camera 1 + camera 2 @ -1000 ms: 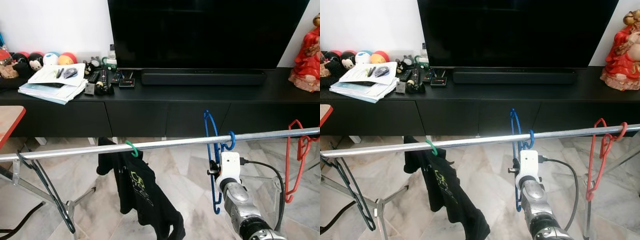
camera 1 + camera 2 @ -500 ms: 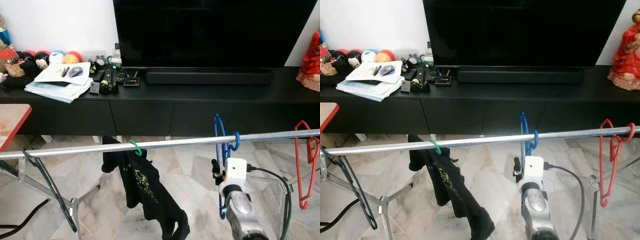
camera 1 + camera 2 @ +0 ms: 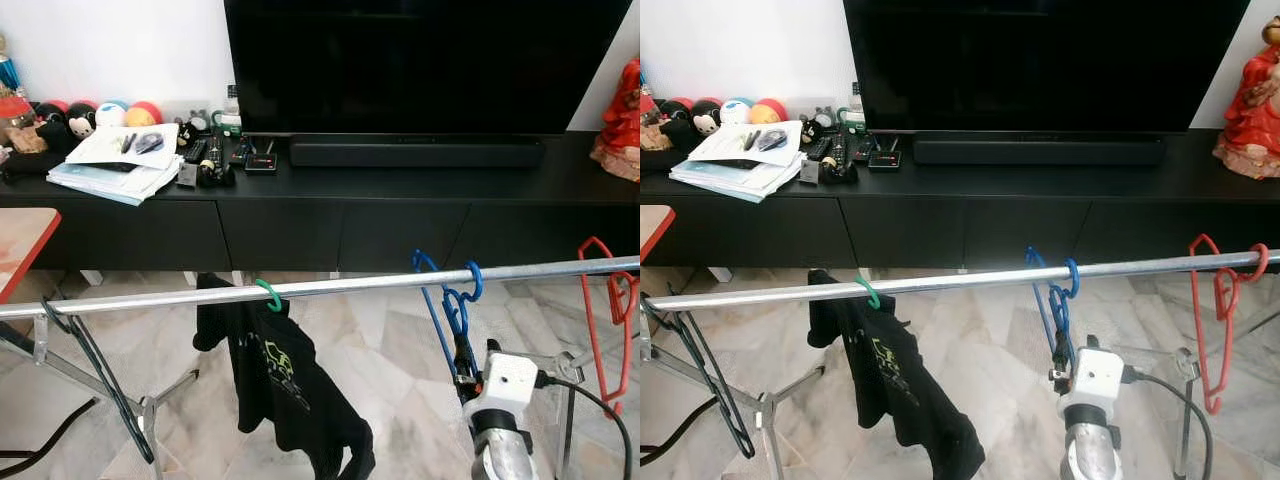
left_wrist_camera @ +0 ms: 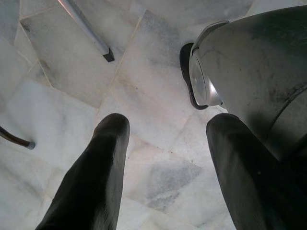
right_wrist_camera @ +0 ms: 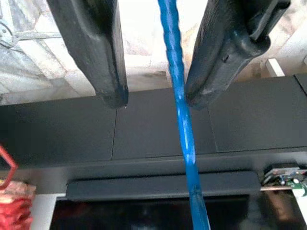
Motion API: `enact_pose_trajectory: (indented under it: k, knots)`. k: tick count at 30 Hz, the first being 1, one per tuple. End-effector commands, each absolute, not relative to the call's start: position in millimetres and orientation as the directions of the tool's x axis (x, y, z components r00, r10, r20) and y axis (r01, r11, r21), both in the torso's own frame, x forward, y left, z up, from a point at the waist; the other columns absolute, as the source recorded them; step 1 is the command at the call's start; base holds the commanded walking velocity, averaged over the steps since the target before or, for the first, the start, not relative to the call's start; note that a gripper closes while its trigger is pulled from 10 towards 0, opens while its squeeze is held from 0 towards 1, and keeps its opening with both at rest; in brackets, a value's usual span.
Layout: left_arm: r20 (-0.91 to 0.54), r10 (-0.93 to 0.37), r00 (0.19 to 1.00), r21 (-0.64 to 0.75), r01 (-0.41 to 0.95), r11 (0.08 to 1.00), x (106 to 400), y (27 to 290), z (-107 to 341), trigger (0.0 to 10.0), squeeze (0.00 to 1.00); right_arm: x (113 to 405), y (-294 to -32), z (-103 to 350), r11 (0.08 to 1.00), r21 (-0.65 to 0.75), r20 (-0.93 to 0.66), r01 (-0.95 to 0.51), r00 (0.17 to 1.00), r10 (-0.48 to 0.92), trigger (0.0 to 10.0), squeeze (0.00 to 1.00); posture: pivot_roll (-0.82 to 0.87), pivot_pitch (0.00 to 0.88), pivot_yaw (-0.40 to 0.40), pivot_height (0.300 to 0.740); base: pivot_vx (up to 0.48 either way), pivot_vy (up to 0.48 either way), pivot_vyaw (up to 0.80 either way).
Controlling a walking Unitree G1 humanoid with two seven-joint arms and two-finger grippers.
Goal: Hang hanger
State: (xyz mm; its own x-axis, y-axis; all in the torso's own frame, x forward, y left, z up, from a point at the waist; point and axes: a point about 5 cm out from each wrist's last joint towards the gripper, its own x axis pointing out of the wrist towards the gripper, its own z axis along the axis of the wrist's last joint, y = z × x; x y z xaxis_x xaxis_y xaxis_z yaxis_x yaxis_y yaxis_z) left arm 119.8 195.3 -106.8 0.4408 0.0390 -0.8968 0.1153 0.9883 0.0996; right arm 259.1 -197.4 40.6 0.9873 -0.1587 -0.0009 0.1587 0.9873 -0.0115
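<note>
The blue hanger (image 3: 447,310) hooks over the metal rail (image 3: 330,288), tilted, its lower part running down between the two black fingers (image 5: 103,52) of the right gripper (image 5: 153,98), whose jaws stand apart around the blue bar; whether a finger touches it cannot be told. Along the same rail, a green hanger (image 3: 268,294) with a black shirt (image 3: 285,395) hangs to the blue one's left and a red hanger (image 3: 603,320) to its right. The left gripper (image 4: 165,143) hangs idle over the marble floor (image 4: 144,96), jaws wide open and holding nothing.
</note>
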Motion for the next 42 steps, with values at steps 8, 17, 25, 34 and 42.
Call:
enact_pose_trajectory:
  k: [8, 17, 25, 34, 42]
  knots:
    - [-0.886, -0.056, 0.461, 0.028, 0.173, 0.984, 116, 174, -109, 10.0, 0.00, 232, -186, 46, 0.997, -0.053, 0.016, 0.054, 0.998, -0.053, 10.0, 0.00, -0.04, 0.024, -0.012, 0.721, 0.000, 0.000, 0.00]
    - [-0.883, -0.056, 0.466, 0.031, 0.176, 0.984, 115, 176, -109, 10.0, 0.00, 205, -190, 28, 0.994, -0.102, -0.111, 0.043, 0.992, -0.055, 10.0, 0.00, -0.05, 0.013, -0.012, 0.721, 0.000, 0.000, 0.00]
    - [-0.879, -0.057, 0.473, 0.030, 0.175, 0.984, 116, 175, -109, 10.0, 0.00, 204, -185, -12, 1.000, -0.011, -0.371, 0.004, 0.929, -0.008, 10.0, 0.00, -0.05, 0.036, -0.021, 0.721, 0.000, 0.000, 0.00]
    - [-0.876, -0.035, 0.482, 0.038, 0.142, 0.989, 118, 178, -108, 10.0, 0.00, 199, -177, -63, 0.998, 0.062, -0.658, -0.023, 0.751, 0.059, 10.0, 0.00, -0.03, 0.049, -0.016, 0.721, 0.000, 0.000, 0.00]
    - [-0.871, 0.012, 0.491, 0.064, 0.089, 0.994, 124, 187, -105, 10.0, 0.00, 173, -187, -86, 0.994, 0.032, -0.792, 0.107, 0.609, -0.040, 10.0, 0.00, -0.04, 0.019, 0.004, 0.721, 0.000, 0.000, 0.00]
